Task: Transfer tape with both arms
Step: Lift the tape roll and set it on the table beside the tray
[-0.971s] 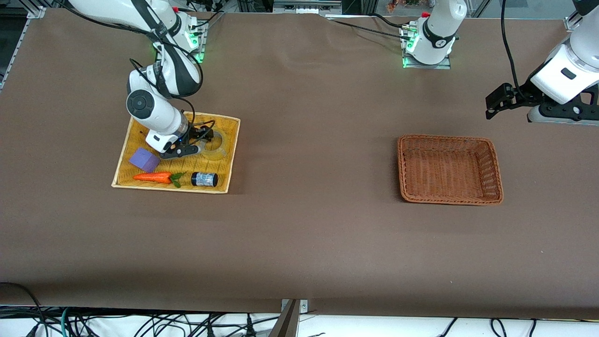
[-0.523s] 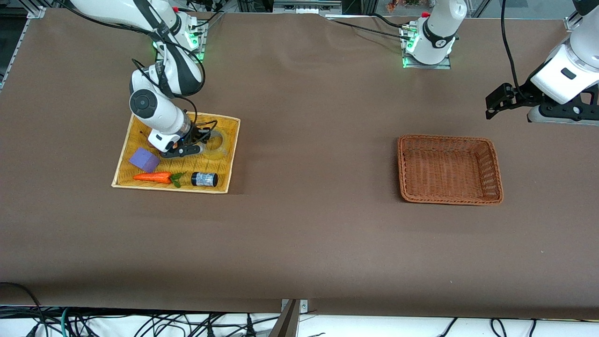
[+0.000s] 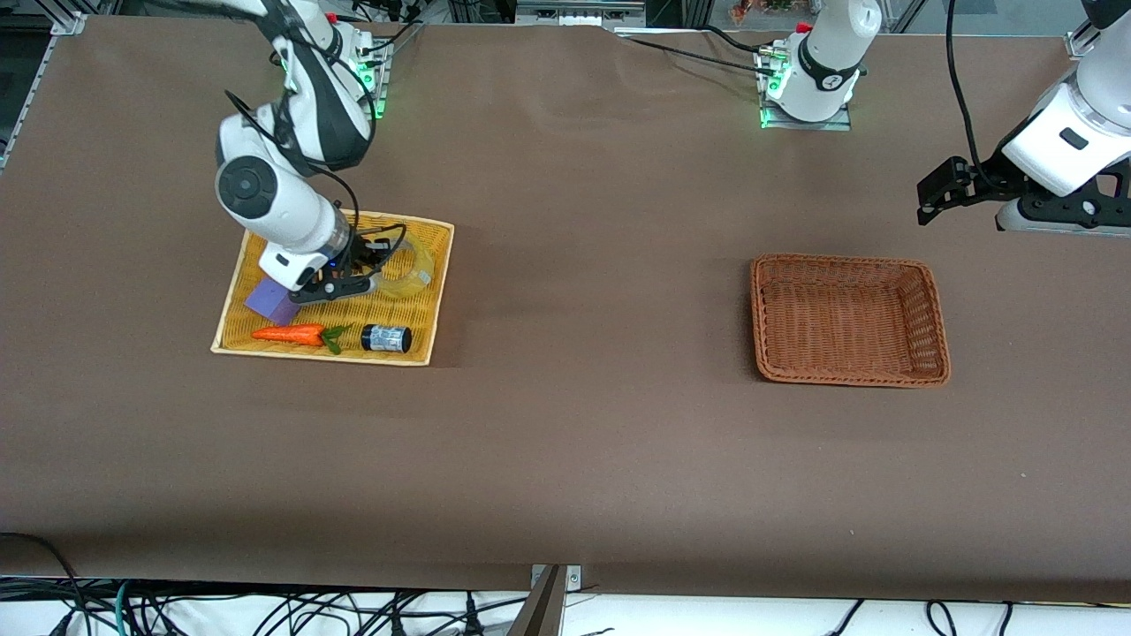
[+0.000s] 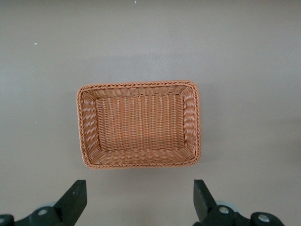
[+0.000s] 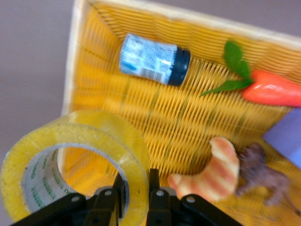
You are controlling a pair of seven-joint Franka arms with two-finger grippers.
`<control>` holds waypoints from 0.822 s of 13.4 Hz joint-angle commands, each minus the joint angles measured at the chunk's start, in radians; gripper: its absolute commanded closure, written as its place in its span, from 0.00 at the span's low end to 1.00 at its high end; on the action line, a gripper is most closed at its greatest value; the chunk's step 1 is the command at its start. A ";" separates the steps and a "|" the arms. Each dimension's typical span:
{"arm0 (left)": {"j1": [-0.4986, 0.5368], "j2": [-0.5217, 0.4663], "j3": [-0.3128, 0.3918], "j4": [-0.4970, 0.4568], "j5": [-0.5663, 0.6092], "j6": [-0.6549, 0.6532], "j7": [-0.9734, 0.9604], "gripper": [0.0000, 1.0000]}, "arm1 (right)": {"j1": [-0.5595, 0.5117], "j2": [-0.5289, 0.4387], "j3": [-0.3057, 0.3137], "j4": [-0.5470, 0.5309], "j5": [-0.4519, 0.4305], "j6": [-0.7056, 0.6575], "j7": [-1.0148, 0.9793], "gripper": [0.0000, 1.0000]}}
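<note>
The tape (image 3: 409,270) is a pale-yellow translucent ring. My right gripper (image 3: 369,270) is shut on its wall and holds it tilted, a little above the yellow woven tray (image 3: 439,291). In the right wrist view one finger is inside the hole and one outside the tape (image 5: 70,160), with the gripper (image 5: 136,181) clamped on the ring wall. My left gripper (image 3: 926,205) is open and empty. It waits above the table, beside the brown wicker basket (image 3: 756,309) toward the left arm's end. The left wrist view shows the gripper (image 4: 139,200) over bare table next to the basket (image 4: 81,127).
In the yellow tray (image 5: 71,70) lie a black-capped jar (image 3: 386,338), a toy carrot (image 3: 290,335) and a purple block (image 3: 268,302). The right wrist view also shows the jar (image 5: 153,59), the carrot (image 5: 275,89), a striped croissant toy (image 5: 214,172) and a brown animal figure (image 5: 263,179).
My right arm has risen and shifted slightly toward its end of the table, lifting the tape off the tray floor. The left arm has not moved.
</note>
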 commanded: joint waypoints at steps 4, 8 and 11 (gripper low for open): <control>0.000 0.000 0.000 0.019 -0.005 -0.020 0.007 0.00 | 0.177 0.091 0.034 0.246 -0.007 -0.125 0.243 1.00; 0.000 0.000 0.000 0.019 -0.005 -0.020 0.007 0.00 | 0.382 0.275 0.033 0.423 -0.011 -0.118 0.538 1.00; 0.000 0.000 0.000 0.019 -0.005 -0.018 0.007 0.00 | 0.536 0.467 0.031 0.611 -0.124 -0.096 0.786 1.00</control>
